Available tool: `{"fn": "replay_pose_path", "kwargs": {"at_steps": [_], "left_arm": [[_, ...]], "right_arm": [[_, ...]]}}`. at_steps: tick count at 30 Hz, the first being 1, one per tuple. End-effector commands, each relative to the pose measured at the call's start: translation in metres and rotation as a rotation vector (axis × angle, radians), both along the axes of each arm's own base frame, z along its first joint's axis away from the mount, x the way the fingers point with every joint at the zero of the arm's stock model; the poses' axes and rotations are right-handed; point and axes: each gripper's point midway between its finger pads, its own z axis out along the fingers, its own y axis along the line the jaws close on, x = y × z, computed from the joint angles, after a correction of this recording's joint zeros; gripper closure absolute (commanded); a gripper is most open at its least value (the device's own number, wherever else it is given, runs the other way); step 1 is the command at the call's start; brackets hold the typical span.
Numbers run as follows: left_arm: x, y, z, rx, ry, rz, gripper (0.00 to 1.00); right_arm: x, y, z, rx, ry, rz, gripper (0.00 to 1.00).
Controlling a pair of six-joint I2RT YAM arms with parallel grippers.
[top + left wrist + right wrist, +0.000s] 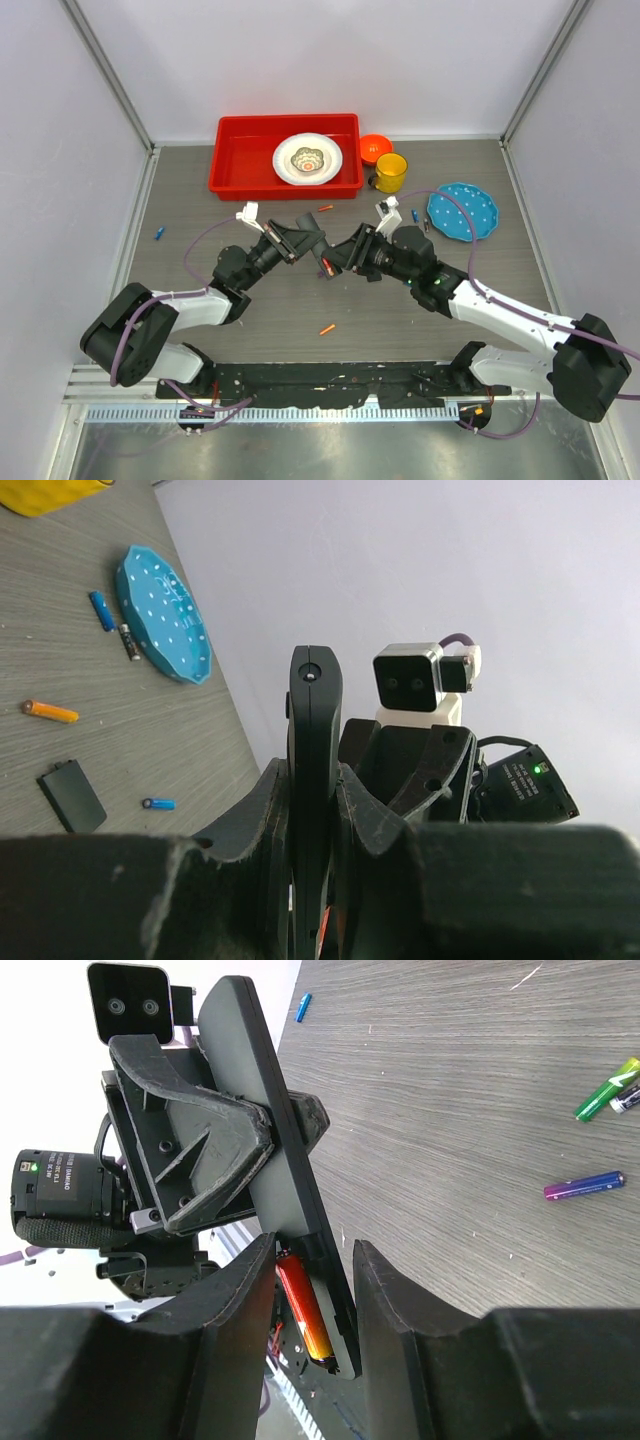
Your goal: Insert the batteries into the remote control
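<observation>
My left gripper [297,241] is shut on the slim black remote control [268,1150] and holds it tilted above the table; in the left wrist view the remote [313,710] stands edge-on between the jaws of the left gripper [313,776]. A red and orange battery [305,1311] lies in the remote's recessed slot and also shows in the top view [324,266]. My right gripper [315,1250] is open and straddles the slot end. Its left finger [235,1290] is against the battery; its right finger [390,1290] stands apart from the remote. The flat black cover [72,796] lies on the table.
Loose batteries lie about: orange [327,328], orange [325,208], blue [159,234], green [605,1088], purple [585,1186]. A blue plate [462,211] lies right of the grippers. A red tray [235,160] with a white plate, an orange bowl [375,148] and a yellow mug [390,172] stand at the back.
</observation>
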Motion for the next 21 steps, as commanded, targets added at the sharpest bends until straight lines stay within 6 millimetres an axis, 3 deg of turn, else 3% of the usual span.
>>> {"fn": "replay_pose_path", "kwargs": {"at_steps": [1,14,18,21], "left_arm": [[-0.007,0.027,0.117,-0.272,-0.327,0.09,1.0],[-0.007,0.026,0.12,-0.268,-0.327,0.083,1.0],[-0.007,0.024,0.114,-0.256,-0.317,0.076,1.0],[-0.007,0.024,0.105,-0.242,-0.301,0.077,1.0]], "right_arm": [[-0.02,-0.003,-0.044,-0.153,0.082,0.066,0.59],[-0.022,-0.004,-0.054,-0.205,0.08,0.074,0.59],[-0.02,-0.002,-0.044,-0.178,0.061,0.071,0.55],[-0.017,0.001,-0.024,-0.139,0.03,0.066,0.47]]}}
